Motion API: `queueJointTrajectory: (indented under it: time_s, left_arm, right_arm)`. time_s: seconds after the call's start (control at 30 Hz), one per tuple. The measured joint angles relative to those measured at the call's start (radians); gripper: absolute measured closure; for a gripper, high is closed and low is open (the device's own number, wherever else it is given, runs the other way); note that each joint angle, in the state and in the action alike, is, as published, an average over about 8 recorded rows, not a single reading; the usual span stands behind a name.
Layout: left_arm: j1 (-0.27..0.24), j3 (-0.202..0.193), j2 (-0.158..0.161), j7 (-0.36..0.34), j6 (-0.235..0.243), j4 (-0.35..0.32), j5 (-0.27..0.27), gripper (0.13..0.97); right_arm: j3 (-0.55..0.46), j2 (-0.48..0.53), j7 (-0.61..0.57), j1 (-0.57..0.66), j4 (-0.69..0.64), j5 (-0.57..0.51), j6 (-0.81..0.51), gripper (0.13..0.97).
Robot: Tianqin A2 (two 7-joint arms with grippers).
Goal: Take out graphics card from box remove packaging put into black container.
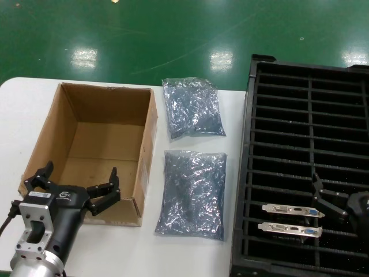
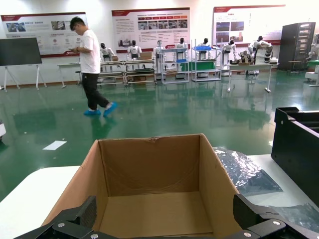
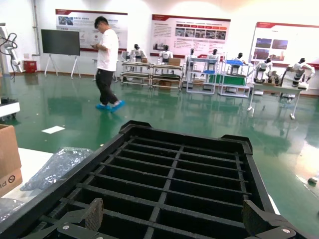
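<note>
The left fingers (image 1: 112, 186) are spread wide and hold nothing; the left gripper (image 1: 75, 187) hangs over the near edge of the box (image 1: 106, 147), its tips level with the front wall. In the left wrist view the two black fingertips (image 2: 79, 214) frame the open box (image 2: 154, 189), which shows only bare cardboard inside. The right gripper (image 1: 328, 199) sits over the near right part of the crate (image 1: 311, 115), and its fingers (image 1: 319, 184) are parted with nothing between them; the right wrist view shows both tips (image 3: 92, 214) wide apart above the ribbed slots of the crate (image 3: 174, 179).

Two cards stand in the crate's near slots, one (image 1: 291, 210) just behind the other (image 1: 290, 229), each showing its silver bracket with a white and a blue port, just left of the right gripper.

Two crinkly grey bags lie flat on the white desk (image 1: 23, 109) between box and crate: one (image 1: 193, 107) farther away, one (image 1: 192, 193) nearer. I cannot tell whether either holds anything.
</note>
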Motion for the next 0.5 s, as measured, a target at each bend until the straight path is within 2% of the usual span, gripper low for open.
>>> queueJointTrajectory:
  time_s: [0.5]
  left_arm:
    - [0.0, 0.0, 0.0, 0.0, 0.0, 0.0, 0.0, 0.132]
  right_arm:
    - [0.0, 0.0, 0.0, 0.0, 0.0, 0.0, 0.0, 0.129]
